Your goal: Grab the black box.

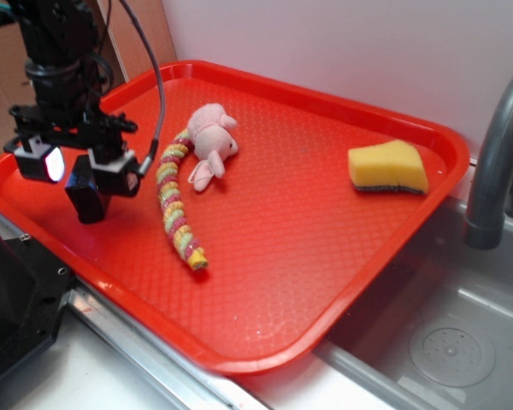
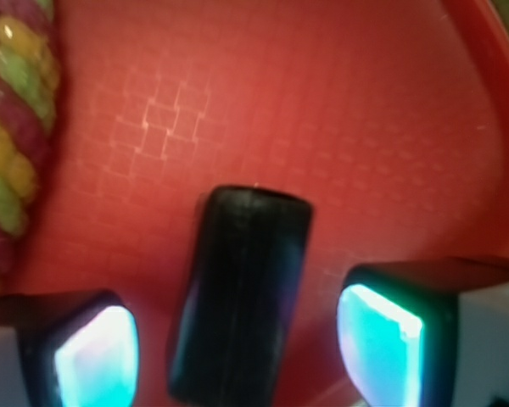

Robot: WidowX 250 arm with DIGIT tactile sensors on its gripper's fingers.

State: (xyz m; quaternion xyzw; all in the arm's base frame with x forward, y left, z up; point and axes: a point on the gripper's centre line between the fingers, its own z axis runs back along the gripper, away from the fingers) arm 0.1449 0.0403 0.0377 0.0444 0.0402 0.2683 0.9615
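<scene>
- The red tray (image 1: 325, 282) fills most of the scene, its raised rim running along every side; a sink basin (image 1: 462, 342) lies beyond its right edge, with a grey faucet (image 1: 496, 162) rising there.
- There's wide bare tray floor through the middle and near right. The yellow sponge (image 1: 388, 166) lies far right, well apart from everything else.
- The pink plush toy (image 1: 210, 141) and the braided rope (image 1: 176, 201) lie left of centre, touching each other, the rope just right of the hand.
- The hand (image 1: 79, 171) hangs over the tray's left corner, close to the rim, its two lit fingers (image 2: 382, 348) spread apart.
- The black box (image 2: 242, 292) stands in the gap between them, with tray showing on either side in the wrist view; nothing grips it.
- In the exterior view the black box sits low beneath the fingers, near the tray's left rim.
</scene>
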